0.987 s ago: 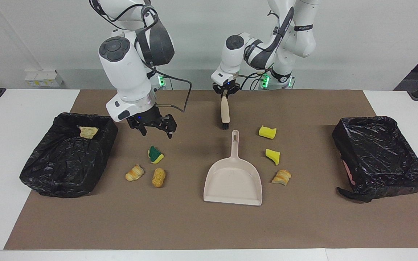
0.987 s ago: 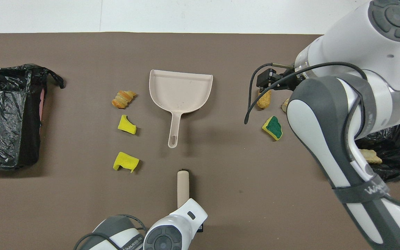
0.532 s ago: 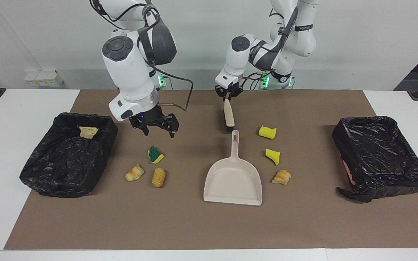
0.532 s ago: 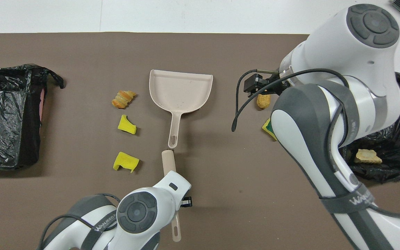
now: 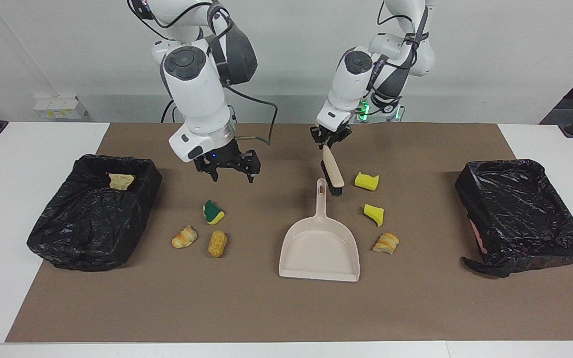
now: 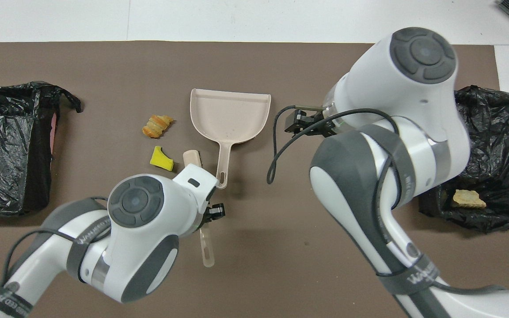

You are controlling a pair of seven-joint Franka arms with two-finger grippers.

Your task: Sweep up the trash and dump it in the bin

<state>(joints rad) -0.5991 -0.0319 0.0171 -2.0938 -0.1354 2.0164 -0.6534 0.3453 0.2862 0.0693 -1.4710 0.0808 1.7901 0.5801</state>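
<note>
A dustpan [image 6: 230,115] lies mid-tabletop, a pastry [image 6: 157,125] and yellow sponge [image 6: 161,159] beside it. Another pastry [image 6: 468,199] sits in a black bin [image 6: 493,128].

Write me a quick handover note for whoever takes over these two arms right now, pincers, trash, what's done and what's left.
Left pincer: shut on the brush, which hangs tilted beside the dustpan handle.
Right pincer: open, empty, over the mat near the green-and-yellow sponge piece.
Done: one pastry piece lies in the bin at the right arm's end.
Left: two pastry pieces by the green sponge; two yellow sponge chunks and a pastry beside the dustpan. The dustpan is empty.
</note>
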